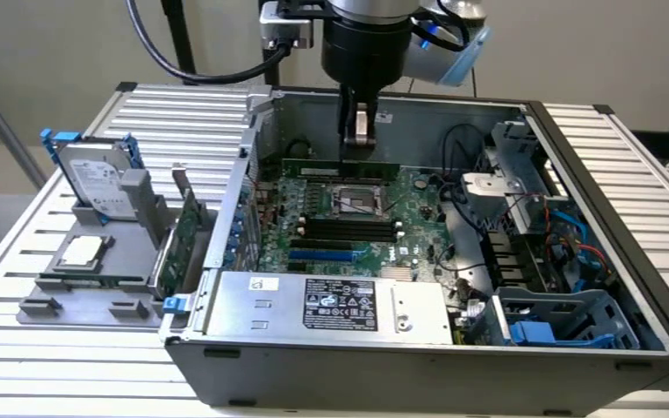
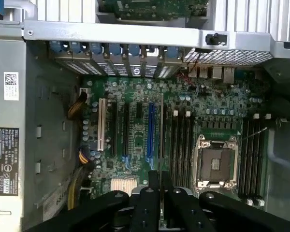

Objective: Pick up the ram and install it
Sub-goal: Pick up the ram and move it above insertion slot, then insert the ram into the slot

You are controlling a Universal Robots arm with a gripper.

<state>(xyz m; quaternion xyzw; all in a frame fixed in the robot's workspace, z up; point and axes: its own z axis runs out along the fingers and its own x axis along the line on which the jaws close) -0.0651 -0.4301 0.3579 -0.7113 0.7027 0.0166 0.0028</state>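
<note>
Exterior view, gripper (image 1: 358, 146) clamped on ram (image 1: 311, 165), long edge down over motherboard (image 1: 410, 205), near case wall (image 1: 439, 111)

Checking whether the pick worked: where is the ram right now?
In the exterior view, the ram is clamped in the gripper inside the open computer case. It hangs over the motherboard, right beside the empty CPU socket.

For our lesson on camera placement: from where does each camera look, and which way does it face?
Exterior view: sits high outside the open computer case, looking down into it; the arm and its jaws, shut on the memory stick, show.
Wrist view: sits on the wrist, looking along the black jaws down onto the motherboard.
Shared: motherboard, processor socket, memory stick, jaws.
</note>
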